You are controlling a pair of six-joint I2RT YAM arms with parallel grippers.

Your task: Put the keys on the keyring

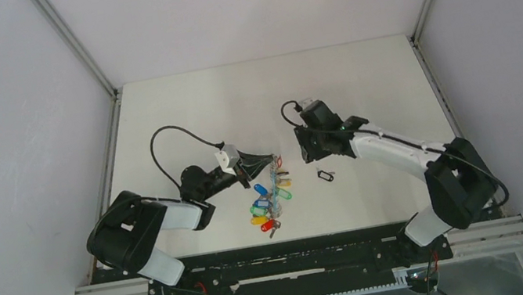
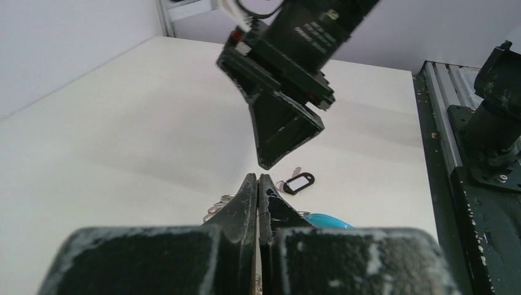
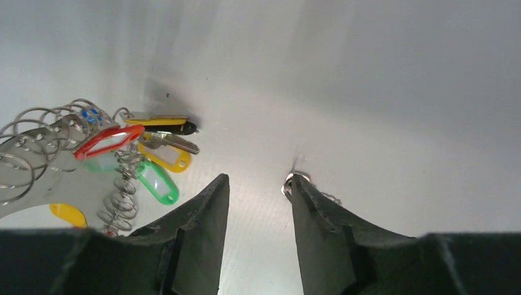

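Most of it looked done already. A bunch of keys point(image 1: 269, 208) with coloured tags was seen strung on the keyring point(image 1: 273, 173), which was found mid-table point(image 1: 359, 84), just ahead of the left arm. One black-tag key point(image 1: 325, 175) was left lying loose on the table, just right of the bunch and not threaded on anything.

The left gripper point(image 2: 258, 184) was clenched tight. The keyring's top end seemed to be pinched in it, though the actual contact couldn't be made out. The right gripper point(image 3: 257, 187) was spread apart with nothing held. A small ring point(image 3: 292, 182) was spotted right at one fingertip, probably the loose key's.

So that last key was judged yet to be grabbed and threaded on.
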